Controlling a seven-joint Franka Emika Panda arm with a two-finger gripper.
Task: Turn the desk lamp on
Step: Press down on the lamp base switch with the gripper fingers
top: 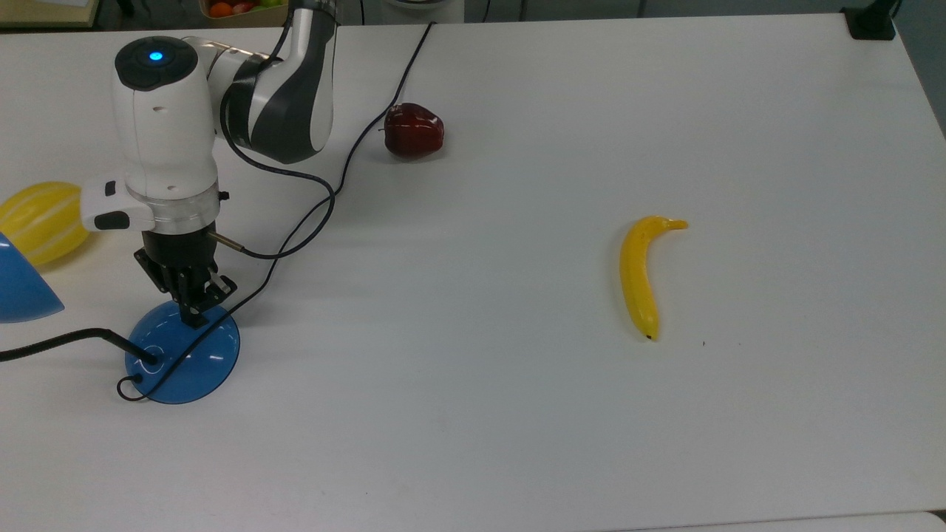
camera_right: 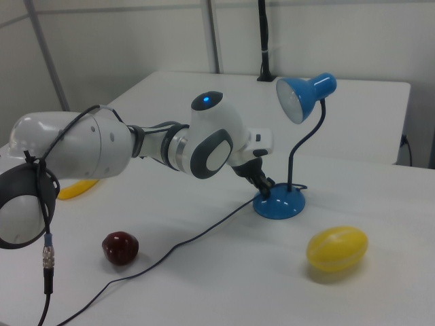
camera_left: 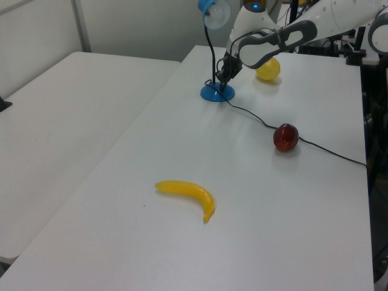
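- Desk lamp (top: pixel 182 360): base of glossy translucent blue plastic with bright highlights; cone shade in smooth blue with a sheen; gooseneck matt black.
- Counter (top: pixel 517 414): smooth matt white surface with faint soft reflections.
- Robot arm (top: pixel 166 125): glossy white plastic shells, dark grey joint sections, one bright metal ring above the matt black gripper (top: pixel 194 319).
- Apple (top: pixel 413 131): dark red, glossy skin.
- Banana (top: pixel 640 277): yellow, smooth, light sheen.
- Melon (camera_right: pixel 337 248): yellow, smooth, glossy.
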